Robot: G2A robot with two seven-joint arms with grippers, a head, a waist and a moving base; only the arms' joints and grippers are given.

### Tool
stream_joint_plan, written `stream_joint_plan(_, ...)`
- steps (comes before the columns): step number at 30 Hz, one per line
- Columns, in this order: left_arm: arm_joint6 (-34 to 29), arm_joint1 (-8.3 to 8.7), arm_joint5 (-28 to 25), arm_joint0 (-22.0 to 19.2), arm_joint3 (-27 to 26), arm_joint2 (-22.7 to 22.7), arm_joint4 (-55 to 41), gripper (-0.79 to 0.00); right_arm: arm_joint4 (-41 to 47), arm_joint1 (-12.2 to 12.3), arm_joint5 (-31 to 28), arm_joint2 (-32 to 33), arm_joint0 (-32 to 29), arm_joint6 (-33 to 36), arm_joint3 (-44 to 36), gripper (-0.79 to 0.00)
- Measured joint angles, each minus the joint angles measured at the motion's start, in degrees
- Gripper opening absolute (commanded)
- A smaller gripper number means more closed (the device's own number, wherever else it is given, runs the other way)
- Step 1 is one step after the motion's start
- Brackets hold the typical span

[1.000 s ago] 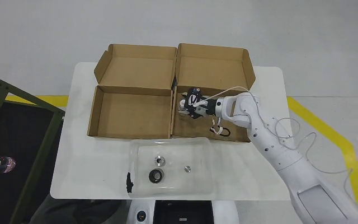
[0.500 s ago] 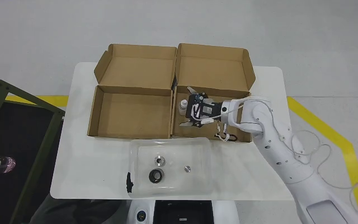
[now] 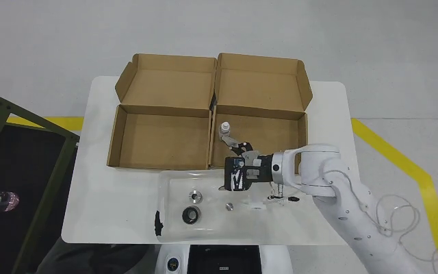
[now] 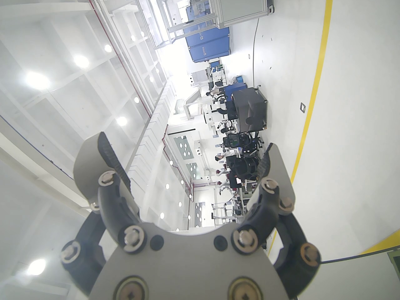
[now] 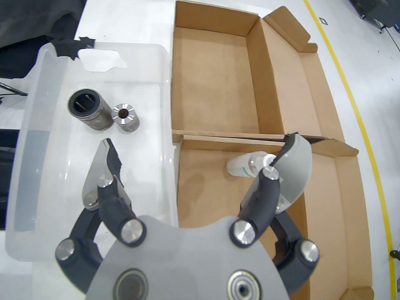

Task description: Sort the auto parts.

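Item one, the right arm: glossy white rounded segments, a black wrist section and a thin white cable looping along its side. Item two, the right gripper: pale grey curved finger plates with black ribbed pads, black link bars and silver round pins on a grey base plate. Item three, the left gripper: same build, with washered screw heads and two brass-toned screws in the base.

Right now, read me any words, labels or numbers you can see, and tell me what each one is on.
Nothing is readable.
Small white plastic bottle in the brown cardboard box: teal label, print too blurred.
Blue machine cabinets in the room behind: white marks too small.
Dark metal cylinder and silver metal cylinder: no markings visible.
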Motion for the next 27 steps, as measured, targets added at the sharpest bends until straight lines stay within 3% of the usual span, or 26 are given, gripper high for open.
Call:
stream_joint_plan(16, 0.0, 0.0, 0.0, 0.0, 0.0, 0.0, 0.0, 0.0, -2.03, 1.92, -2.52, -1.54, -7.39, 5.35, -5.12, 0.0)
stream_joint_plan(27, 0.0, 0.0, 0.0, 0.0, 0.0, 0.0, 0.0, 0.0, -4.11, 2.66, -3.46, -4.18, -8.61, 8.61, -5.32, 0.0)
